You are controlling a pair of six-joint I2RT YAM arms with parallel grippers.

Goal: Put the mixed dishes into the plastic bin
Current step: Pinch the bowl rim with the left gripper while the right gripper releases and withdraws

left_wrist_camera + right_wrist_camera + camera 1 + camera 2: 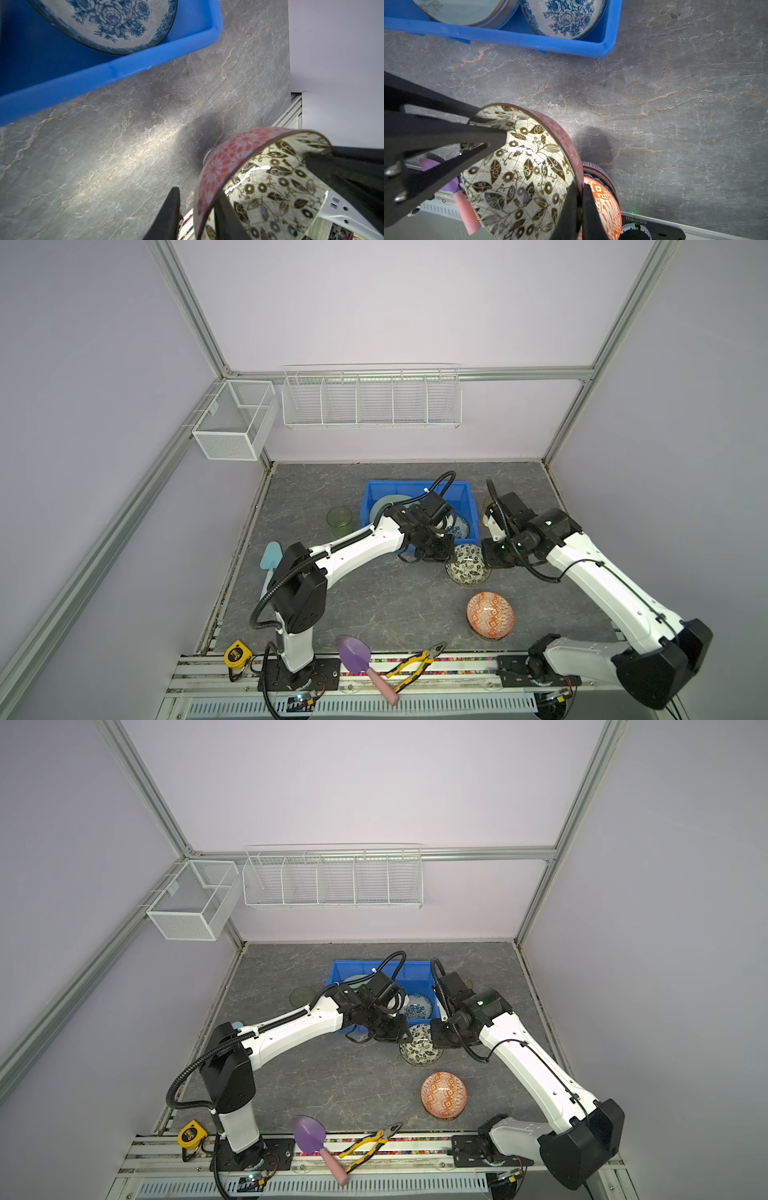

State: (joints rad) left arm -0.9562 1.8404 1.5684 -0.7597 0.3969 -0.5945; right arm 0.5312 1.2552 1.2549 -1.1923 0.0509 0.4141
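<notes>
Right gripper [579, 187] clamped on leaf bowl [519, 176] rim, one finger inside, one outside. Bowl hung tilted, seemingly clear of table [374, 605], just off bin's [508, 38] near right corner. Left gripper [197, 191] sat astride opposite rim, jaws apart, gap at outer finger. Probably a handover, since left arm already reached over the bin. In bin: floral bowl [566, 16], plate [463, 10]. Orange bowl [490, 616] near table's front edge and tumbler [339, 521] by bin's left wall were not yet binned.

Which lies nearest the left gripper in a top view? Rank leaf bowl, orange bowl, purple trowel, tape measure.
From the left gripper:
1. leaf bowl, at its fingertips.
2. orange bowl, toward the front, right.
3. purple trowel, front middle.
4. tape measure, front left corner.
</notes>
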